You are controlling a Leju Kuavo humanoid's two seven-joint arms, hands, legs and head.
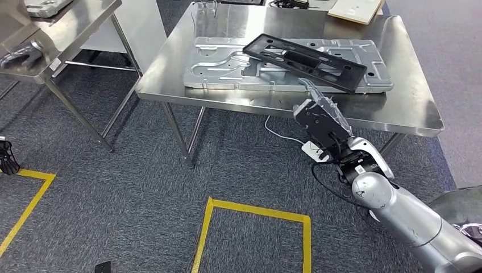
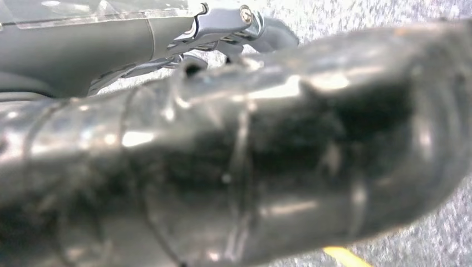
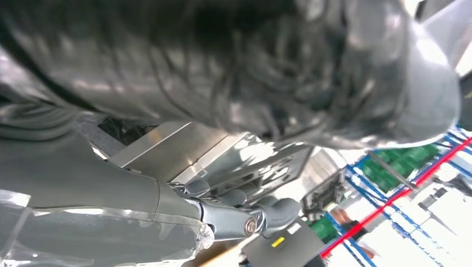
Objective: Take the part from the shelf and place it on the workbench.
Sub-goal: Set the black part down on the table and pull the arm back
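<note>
A black rectangular frame part [image 1: 304, 61] lies slanted on a large silver stamped plate [image 1: 227, 68] on the steel workbench [image 1: 409, 108]. My right hand [image 1: 320, 116] reaches over the workbench's front edge just below the black part. Its fingers are stretched toward the plate's near edge and hold nothing. In the right wrist view the fingers [image 3: 245, 219] stand apart, with the black part [image 3: 267, 167] and the bench beyond them. In the left wrist view my left hand [image 2: 222, 28] is over the carpet with nothing in it, beside a blurred dark shape.
A steel shelf [image 1: 74, 28] stands at the upper left with silver parts [image 1: 20, 57] on it. A wooden board [image 1: 355, 8] lies at the workbench's back. Beneath the workbench a white power strip [image 1: 312, 149] and cable lie on the carpet. Yellow tape [image 1: 256, 211] marks the floor.
</note>
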